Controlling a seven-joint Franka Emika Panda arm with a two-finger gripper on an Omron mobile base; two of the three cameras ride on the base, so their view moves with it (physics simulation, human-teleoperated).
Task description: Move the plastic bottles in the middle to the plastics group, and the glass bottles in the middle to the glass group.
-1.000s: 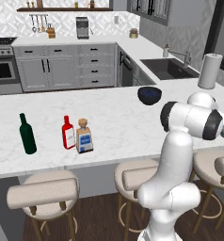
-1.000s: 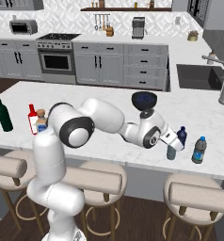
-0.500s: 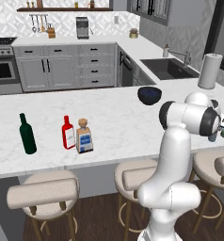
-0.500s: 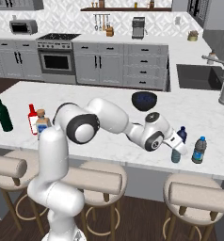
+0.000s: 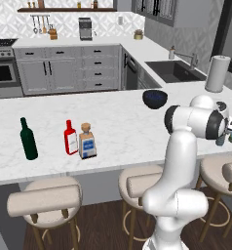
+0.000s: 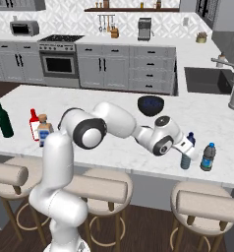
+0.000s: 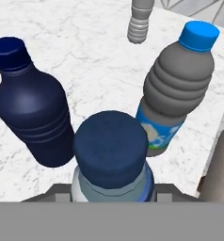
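you are looking at a white marble desk (image 6: 114,125) in a grey kitchen, with stools along its near edge and a dark bowl (image 6: 150,105) towards the sink. going left to right in the right base view: the green wine bottle (image 6: 3,119), the red bottle (image 6: 34,123) and the amber cork-stoppered bottle (image 6: 43,130) stand close together at the left end, the amber one just beside the red one. far to the right, the hand (image 6: 186,150) is over the slim pale bottle (image 6: 186,160), with the navy bottle (image 6: 190,139) just behind it and the labelled blue bottle (image 6: 207,157) just beside it on the right.

since a second ago the forearm and wrist have swung further right along the desk; the slim bottle has moved right with the hand, and the other bottles stand where they did.

in the hand view the slim bottle's dark cap (image 7: 110,148) sits just below the middle, between the navy bottle (image 7: 31,110) and the labelled bottle (image 7: 176,91). the fingertips are hidden there, so you cannot tell how wide the hand is spread. in the left base view the hand (image 5: 226,133) and bottles are crowded at the frame edge and hard to make out.
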